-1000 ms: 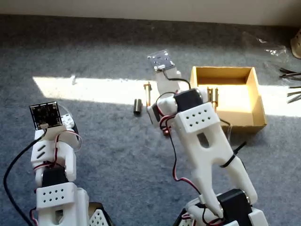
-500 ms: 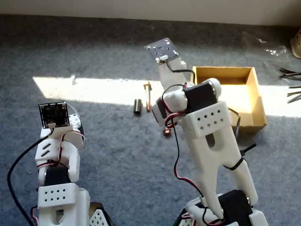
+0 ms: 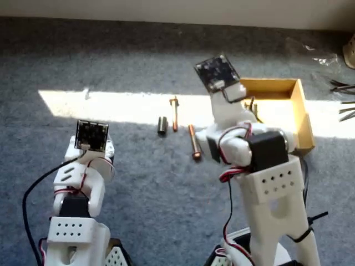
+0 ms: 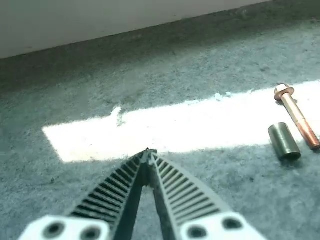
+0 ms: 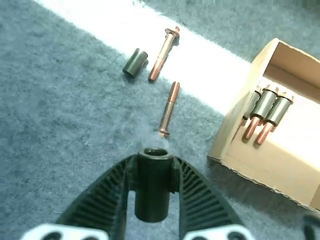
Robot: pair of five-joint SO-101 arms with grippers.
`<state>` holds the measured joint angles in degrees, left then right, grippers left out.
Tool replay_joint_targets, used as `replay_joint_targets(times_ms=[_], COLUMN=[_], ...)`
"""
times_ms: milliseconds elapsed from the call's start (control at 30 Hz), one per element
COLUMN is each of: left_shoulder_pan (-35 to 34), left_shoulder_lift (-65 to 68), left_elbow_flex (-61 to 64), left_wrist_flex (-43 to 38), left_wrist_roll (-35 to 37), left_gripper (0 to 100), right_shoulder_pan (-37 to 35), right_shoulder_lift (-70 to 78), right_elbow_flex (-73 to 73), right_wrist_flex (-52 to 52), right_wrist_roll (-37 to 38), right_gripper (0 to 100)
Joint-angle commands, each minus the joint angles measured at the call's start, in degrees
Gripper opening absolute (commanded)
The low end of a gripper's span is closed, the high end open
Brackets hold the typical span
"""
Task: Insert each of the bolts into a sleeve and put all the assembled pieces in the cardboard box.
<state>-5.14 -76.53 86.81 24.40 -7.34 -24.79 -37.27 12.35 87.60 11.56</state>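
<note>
My right gripper (image 5: 153, 161) is shut on a dark sleeve (image 5: 151, 200), held upright over the carpet. Just beyond it lies a copper bolt (image 5: 168, 107) (image 3: 194, 142). Farther off, a second bolt (image 5: 164, 47) (image 3: 174, 113) lies beside a loose sleeve (image 5: 135, 62) (image 3: 162, 124). The cardboard box (image 5: 295, 165) (image 3: 302, 111) holds three assembled pieces (image 5: 265, 107). My left gripper (image 4: 146, 153) is shut with nothing in it, low over the carpet, well short of that bolt (image 4: 298, 117) and sleeve (image 4: 284, 141).
Grey carpet with a bright sunlit strip (image 3: 111, 105) across the middle. A wall edge (image 3: 166, 11) runs along the far side. Dark tools and a plastic bag (image 3: 338, 83) lie at the far right beyond the box.
The right arm has swung right and back toward the box, uncovering the nearer bolt on the carpet. The left arm has shifted to the right.
</note>
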Motion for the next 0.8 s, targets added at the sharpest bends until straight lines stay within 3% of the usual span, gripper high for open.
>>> replay_joint_targets(times_ms=[0,500,767], left_shoulder_pan=[2.42,3.91,9.54], left_shoulder_lift=[-0.31,-0.13,-0.04], left_elbow_flex=[-4.79,-10.95,-16.66], left_wrist_flex=[3.6,11.16,16.88], left_wrist_roll=[-0.26,-0.35,-0.35], left_gripper=[1,1,1], right_shoulder_pan=[0.22,0.22,0.66], right_shoulder_lift=[-6.02,-23.25,-32.48], right_elbow_flex=[8.57,37.41,47.08], right_wrist_flex=[-7.43,-26.24,-30.73], right_wrist_roll=[0.97,-2.73,-2.73], right_gripper=[0.5,0.5,0.5])
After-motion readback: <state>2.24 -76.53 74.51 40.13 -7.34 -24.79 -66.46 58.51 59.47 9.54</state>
